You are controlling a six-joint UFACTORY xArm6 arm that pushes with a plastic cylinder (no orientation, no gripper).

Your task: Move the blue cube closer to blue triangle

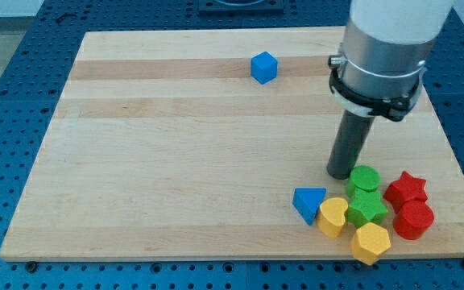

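Observation:
The blue cube (pixel 263 67) sits alone near the view's top, a little right of centre, on the wooden board (pixel 176 161). The blue triangle (pixel 308 202) lies at the view's lower right, at the left end of a cluster of blocks. My tip (pixel 341 173) rests on the board just above that cluster, up and to the right of the blue triangle and close beside the green cylinder (pixel 365 179). The tip is far below and to the right of the blue cube.
The cluster at the lower right holds a yellow heart (pixel 333 217), a green star (pixel 366 208), a yellow hexagon (pixel 370 242), a red star (pixel 407 189) and a red cylinder (pixel 414 219). The board's bottom edge runs just below them.

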